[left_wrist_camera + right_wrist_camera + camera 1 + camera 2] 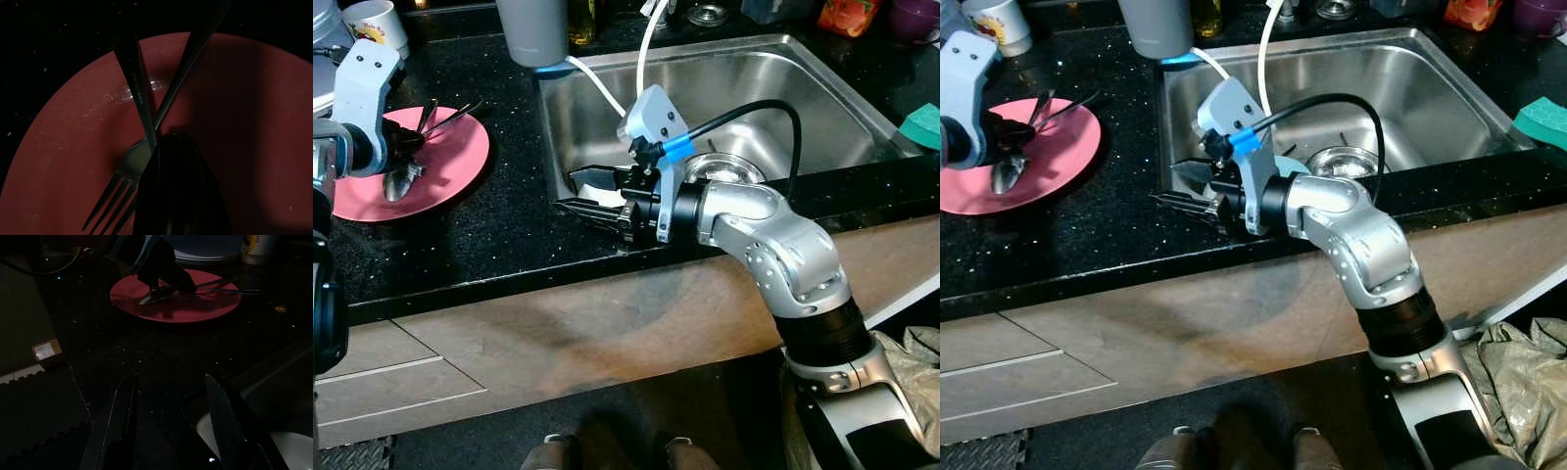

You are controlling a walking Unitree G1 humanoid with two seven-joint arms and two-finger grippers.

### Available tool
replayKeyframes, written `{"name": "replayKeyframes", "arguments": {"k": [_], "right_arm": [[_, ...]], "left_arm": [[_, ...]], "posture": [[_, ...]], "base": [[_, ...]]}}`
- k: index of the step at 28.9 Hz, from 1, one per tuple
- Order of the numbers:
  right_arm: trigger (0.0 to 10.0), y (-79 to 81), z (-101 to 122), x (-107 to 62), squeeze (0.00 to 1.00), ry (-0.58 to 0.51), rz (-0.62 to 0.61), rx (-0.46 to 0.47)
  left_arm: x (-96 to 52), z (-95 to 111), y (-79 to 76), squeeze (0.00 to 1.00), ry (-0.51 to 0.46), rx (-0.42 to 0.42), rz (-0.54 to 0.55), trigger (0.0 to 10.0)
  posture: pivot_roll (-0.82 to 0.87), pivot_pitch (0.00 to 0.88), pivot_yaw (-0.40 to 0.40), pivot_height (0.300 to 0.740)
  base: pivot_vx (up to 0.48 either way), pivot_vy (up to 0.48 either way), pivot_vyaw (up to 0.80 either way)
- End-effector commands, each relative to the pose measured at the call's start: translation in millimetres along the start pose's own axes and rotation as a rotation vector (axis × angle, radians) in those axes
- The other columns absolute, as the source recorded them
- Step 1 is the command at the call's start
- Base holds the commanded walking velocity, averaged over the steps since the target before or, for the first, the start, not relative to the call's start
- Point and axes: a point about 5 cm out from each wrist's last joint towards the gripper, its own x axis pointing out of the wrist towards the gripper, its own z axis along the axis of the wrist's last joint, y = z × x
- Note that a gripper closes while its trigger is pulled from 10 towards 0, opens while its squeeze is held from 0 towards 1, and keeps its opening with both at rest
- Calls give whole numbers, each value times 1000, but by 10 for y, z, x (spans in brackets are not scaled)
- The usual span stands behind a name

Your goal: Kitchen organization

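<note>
I'm holding the left end effector [411, 157] over the pink plate [450, 166], fingers indiscernible; the right end effector [582, 196] is spreading apart beside the sink [822, 88].

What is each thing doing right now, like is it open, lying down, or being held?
Pink plate: flat on the black counter, cutlery on it.
Fork: lying on the plate, crossed with another utensil.
Left gripper: down over the plate's cutlery.
Right gripper: fingers open, at the sink's left rim.
Sink: holds a metal bowl.
Green sponge: lying on the counter.
</note>
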Motion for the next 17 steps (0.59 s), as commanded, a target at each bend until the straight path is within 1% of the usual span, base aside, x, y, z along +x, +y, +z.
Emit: {"name": "replayKeyframes", "arguments": {"k": [1, 4, 7, 11, 12, 13, 15, 17], "right_arm": [[10000, 25, 33, 2, 0, -9, 8, -15], [10000, 18, 36, 0, 0, -9, 4, -15], [10000, 7, 38, -6, 0, -10, -4, -14], [10000, 1, 38, -8, 0, -9, -7, -15], [10000, -9, 42, -11, 0, -9, -10, -17], [10000, -9, 42, -11, 0, -9, -10, -17], [10000, -16, 48, -13, 0, -10, -13, -17], [10000, -21, 52, -15, 0, -10, -14, -17]], "left_arm": [[-12, -41, 34, 0, 23, 2, 15, 0], [-19, -10, 47, 0, 7, -2, 25, 0], [-44, 80, 81, 0, -36, 15, 52, 0], [-57, 146, 93, 0, -70, 7, 66, 0], [-91, 289, 118, 0, -145, -19, 90, 0], [-91, 289, 118, 0, -145, -19, 90, 0], [-126, 424, 123, 0, -218, -49, 79, 0], [-167, 510, 158, 0, -240, -74, 105, 0]], "posture": [[11, 205, 17, 740], [11, 206, 17, 740], [11, 210, 16, 740], [11, 210, 15, 740], [10, 213, 15, 740], [10, 213, 15, 740], [10, 212, 15, 740], [9, 213, 15, 740]], "base": [[0, 0, 0], [0, 0, 0], [0, 0, 0], [0, 0, 0], [0, 0, 0], [0, 0, 0], [0, 0, 0], [0, 0, 0]]}}
